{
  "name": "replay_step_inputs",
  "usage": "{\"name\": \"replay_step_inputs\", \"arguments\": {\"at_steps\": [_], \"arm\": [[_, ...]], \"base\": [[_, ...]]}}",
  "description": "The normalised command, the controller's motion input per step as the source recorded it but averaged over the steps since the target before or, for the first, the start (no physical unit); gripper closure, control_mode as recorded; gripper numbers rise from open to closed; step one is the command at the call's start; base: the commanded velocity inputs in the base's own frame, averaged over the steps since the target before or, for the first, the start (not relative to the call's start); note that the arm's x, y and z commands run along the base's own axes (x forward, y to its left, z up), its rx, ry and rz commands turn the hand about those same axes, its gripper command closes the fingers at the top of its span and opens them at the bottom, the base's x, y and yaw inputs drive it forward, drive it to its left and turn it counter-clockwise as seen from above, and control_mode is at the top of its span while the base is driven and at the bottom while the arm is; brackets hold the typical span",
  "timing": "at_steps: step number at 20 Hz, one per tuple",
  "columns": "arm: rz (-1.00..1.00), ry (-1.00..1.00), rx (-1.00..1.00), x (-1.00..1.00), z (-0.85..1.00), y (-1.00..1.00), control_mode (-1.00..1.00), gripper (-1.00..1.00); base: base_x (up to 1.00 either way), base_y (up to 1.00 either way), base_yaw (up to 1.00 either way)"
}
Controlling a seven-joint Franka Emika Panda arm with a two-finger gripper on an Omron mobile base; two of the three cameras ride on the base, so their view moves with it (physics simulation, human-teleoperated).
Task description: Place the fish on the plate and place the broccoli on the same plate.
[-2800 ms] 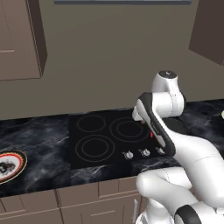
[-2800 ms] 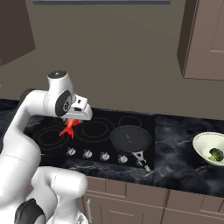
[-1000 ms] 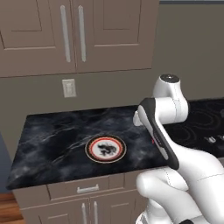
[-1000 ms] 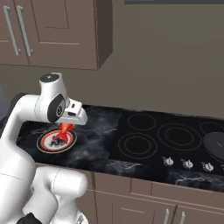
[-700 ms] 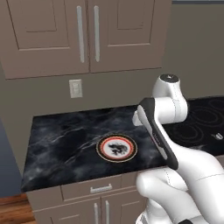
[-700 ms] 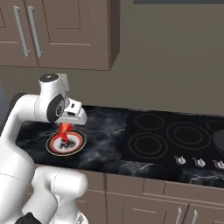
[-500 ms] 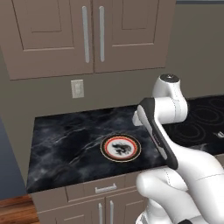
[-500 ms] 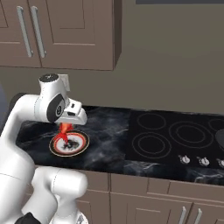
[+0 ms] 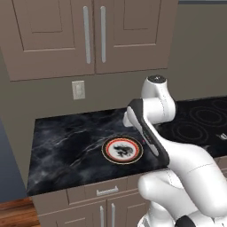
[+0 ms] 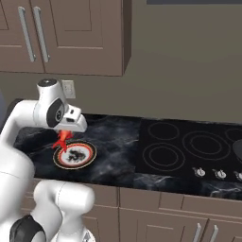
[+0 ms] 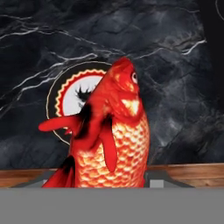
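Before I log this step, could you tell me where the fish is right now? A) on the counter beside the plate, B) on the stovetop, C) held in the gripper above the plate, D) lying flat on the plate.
C: the fish hangs from the gripper over the near edge of the plate, and in the hand view it sits between the fingers with the plate behind it.

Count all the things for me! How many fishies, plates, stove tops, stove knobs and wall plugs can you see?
fish: 1
plate: 1
cooktop: 1
cooktop knobs: at least 3 show at the front edge in the right base view
wall outlet: 1
Total: at least 7
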Motion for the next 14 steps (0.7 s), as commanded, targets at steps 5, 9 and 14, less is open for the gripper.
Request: {"name": "replay_step_inputs", "arguments": {"at_steps": [5, 9, 14], "arm": [[0.11, 0.13, 0.0, 0.4, -0.31, 0.1, -1.0, 1.0], [0.11, 0.19, -0.02, 0.35, -0.61, 0.22, -1.0, 1.0], [0.0, 0.05, -0.11, 0.07, -0.58, 0.3, -1.0, 1.0]], "base": [[0.0, 0.0, 0.0], [0.0, 0.0, 0.0], [0.0, 0.0, 0.0]]}}
